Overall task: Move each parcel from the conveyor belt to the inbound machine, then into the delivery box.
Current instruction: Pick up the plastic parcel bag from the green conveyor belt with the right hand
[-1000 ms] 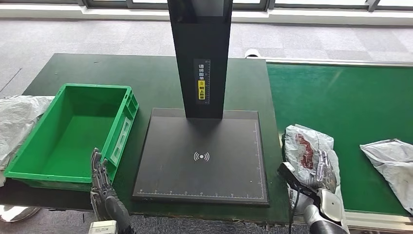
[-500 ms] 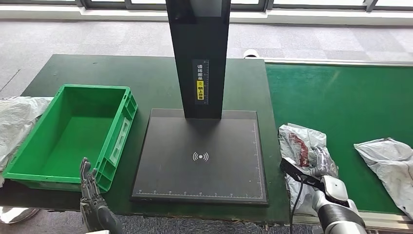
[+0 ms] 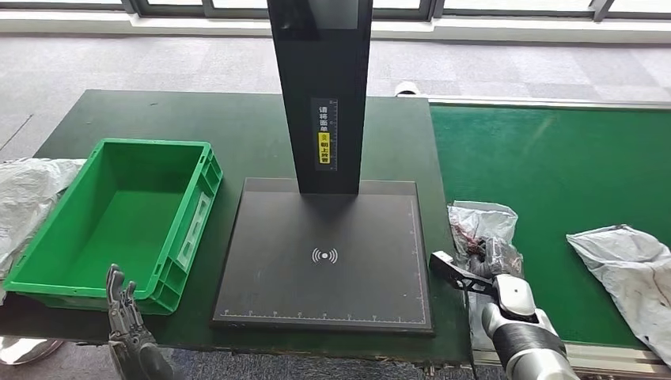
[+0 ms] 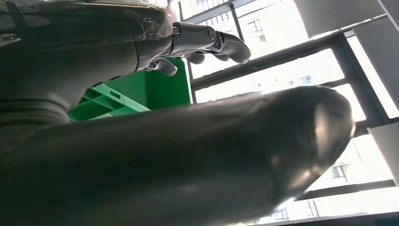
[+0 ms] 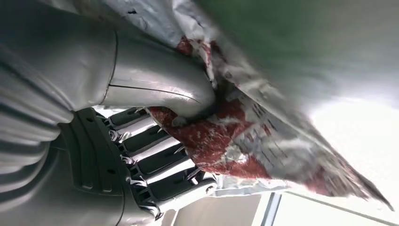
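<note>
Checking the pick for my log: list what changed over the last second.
The right hand closed on the red-printed parcel, drawing it toward the inbound machine. The left hand drew back, empty. The green box kept its place; the second parcel slid left.

The crate (image 3: 119, 214) was bright green. Right of it, the scanner plate (image 3: 328, 261) was black; the parcel (image 3: 483, 237) grey-white with red patches.

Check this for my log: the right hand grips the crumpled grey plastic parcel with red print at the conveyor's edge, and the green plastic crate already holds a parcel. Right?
Not quite. The green plastic crate is empty, as the head view shows. The rest stands: the right hand grips the crumpled grey plastic parcel with red print at the edge of the green conveyor.
</note>
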Controlling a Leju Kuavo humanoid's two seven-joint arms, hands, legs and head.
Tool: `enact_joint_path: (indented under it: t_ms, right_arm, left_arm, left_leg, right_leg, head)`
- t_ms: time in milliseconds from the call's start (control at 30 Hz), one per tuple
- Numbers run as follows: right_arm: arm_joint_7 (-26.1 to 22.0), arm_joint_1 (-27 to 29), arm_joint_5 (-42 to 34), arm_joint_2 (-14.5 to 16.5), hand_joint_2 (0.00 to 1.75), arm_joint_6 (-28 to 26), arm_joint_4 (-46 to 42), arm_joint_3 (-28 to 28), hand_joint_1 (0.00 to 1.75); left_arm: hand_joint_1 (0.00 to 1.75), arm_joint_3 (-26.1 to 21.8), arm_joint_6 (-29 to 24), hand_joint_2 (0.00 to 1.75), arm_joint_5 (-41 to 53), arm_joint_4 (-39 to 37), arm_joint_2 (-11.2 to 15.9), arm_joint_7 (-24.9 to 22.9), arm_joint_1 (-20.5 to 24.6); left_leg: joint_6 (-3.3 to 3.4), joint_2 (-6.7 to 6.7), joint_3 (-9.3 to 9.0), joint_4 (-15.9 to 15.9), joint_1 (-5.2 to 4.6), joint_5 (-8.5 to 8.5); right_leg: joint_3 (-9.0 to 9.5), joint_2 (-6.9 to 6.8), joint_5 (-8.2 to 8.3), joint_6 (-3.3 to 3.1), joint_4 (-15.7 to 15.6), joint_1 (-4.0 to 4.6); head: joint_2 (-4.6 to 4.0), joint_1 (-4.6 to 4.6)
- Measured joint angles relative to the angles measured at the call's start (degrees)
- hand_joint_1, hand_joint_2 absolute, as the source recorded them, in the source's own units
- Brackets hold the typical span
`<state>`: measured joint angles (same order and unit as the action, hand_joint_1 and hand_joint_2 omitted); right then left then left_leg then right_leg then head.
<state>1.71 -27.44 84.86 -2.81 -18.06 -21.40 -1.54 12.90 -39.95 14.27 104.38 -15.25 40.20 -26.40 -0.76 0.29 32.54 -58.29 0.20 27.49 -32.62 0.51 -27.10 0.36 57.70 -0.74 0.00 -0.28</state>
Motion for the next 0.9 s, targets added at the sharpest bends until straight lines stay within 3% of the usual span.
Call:
enact_joint_path:
  t_ms: [633,733,800,900]
  right_arm:
    - [0.27,-0.08,-0.24,0.85,1.75,-3.16,0.0,0.97,1.75]
    - [0.1,0.12,-0.85,0.86,1.75,-6.88,-0.22,0.97,1.75]
    - [-0.91,0.23,-2.1,0.97,1.75,-12.2,-1.06,0.97,1.75]
    - [-7.97,1.25,-7.83,1.73,1.75,-20.04,-7.38,0.66,1.75]
  left_arm:
    - [0.0,0.0,0.0,0.0,-0.34,2.12,-0.22,0.01,-0.71]
    - [0.0,0.03,0.0,0.0,-0.53,2.38,-0.24,0.02,-0.68]
    - [0.0,0.04,0.0,0.0,-0.49,2.82,-0.34,0.02,-0.68]
    - [0.0,-0.06,0.0,0.0,0.15,3.61,-0.69,0.02,-0.81]
  left_leg:
    - [0.01,-0.04,0.04,0.0,-0.02,0.03]
    - [0.0,-0.04,0.06,0.0,-0.02,0.03]
    - [0.0,-0.04,0.09,0.0,-0.02,0.03]
    - [0.02,-0.09,0.1,0.0,-0.02,0.02]
  right_leg:
    - [-0.15,-0.05,-0.03,-0.03,0.0,-0.03]
    - [-0.16,-0.04,-0.03,-0.03,0.0,-0.03]
    - [-0.17,-0.04,-0.03,-0.03,0.01,-0.04]
    - [-0.18,-0.08,-0.03,-0.03,0.01,-0.05]
  head:
    - [-0.01,0.0]
    - [-0.01,0.0]
    - [0.0,0.0]
    - [-0.01,0.0]
